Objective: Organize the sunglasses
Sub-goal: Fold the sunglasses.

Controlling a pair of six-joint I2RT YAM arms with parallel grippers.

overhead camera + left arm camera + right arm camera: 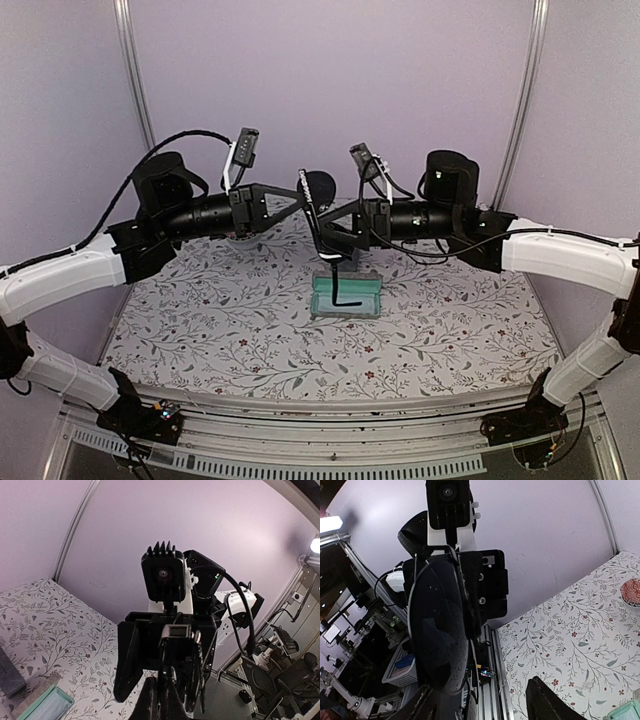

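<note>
One pair of sunglasses (pixel 318 192) with a thin black frame and dark lenses hangs in mid-air over the table's middle. My left gripper (pixel 304 197) is shut on its frame; in the left wrist view the fingers (pixel 150 700) pinch the thin wire. One long arm of the pair dangles well above an open case (pixel 371 301) with a light blue-green inside. My right gripper (pixel 328 235) faces the left one, open, its fingers (pixel 546 700) spread wide beside the big dark lens (pixel 440 635). The second pair is out of view.
The open case also shows at the lower left of the left wrist view (pixel 42 702), next to a dark blue-grey case (pixel 9 672). A reddish round dish (pixel 632 590) sits at the table's edge. The floral table cover (pixel 220 320) spreads around the case.
</note>
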